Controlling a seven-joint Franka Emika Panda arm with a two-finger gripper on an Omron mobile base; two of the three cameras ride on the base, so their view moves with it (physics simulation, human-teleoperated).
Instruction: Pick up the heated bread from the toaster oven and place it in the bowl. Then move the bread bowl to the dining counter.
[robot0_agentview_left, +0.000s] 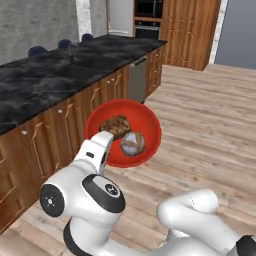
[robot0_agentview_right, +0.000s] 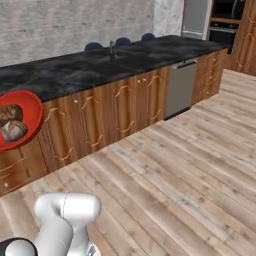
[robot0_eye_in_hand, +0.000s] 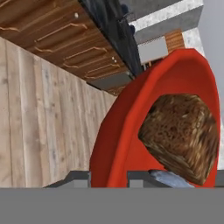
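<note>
Above the wooden floor (robot0_agentview_left: 200, 115), at about eleven o'clock from the base, the gripper (robot0_eye_in_hand: 109, 175) has its fingers pinched nearly shut on the rim of the bowl (robot0_agentview_left: 145, 117), carrying it in the air beside the dining counter (robot0_agentview_left: 45, 80). Gripping the rim likely keeps the load level enough that the heated bread (robot0_agentview_left: 115, 125) and the paler round roll (robot0_agentview_left: 132, 143) lie inside, touching each other. Blue stools (robot0_agentview_right: 120, 41) stand along the counter's far side at twelve o'clock. Brown cabinet fronts (robot0_agentview_right: 100, 120) rise between bowl and marble top, so I judge a lift over the edge is needed.
</note>
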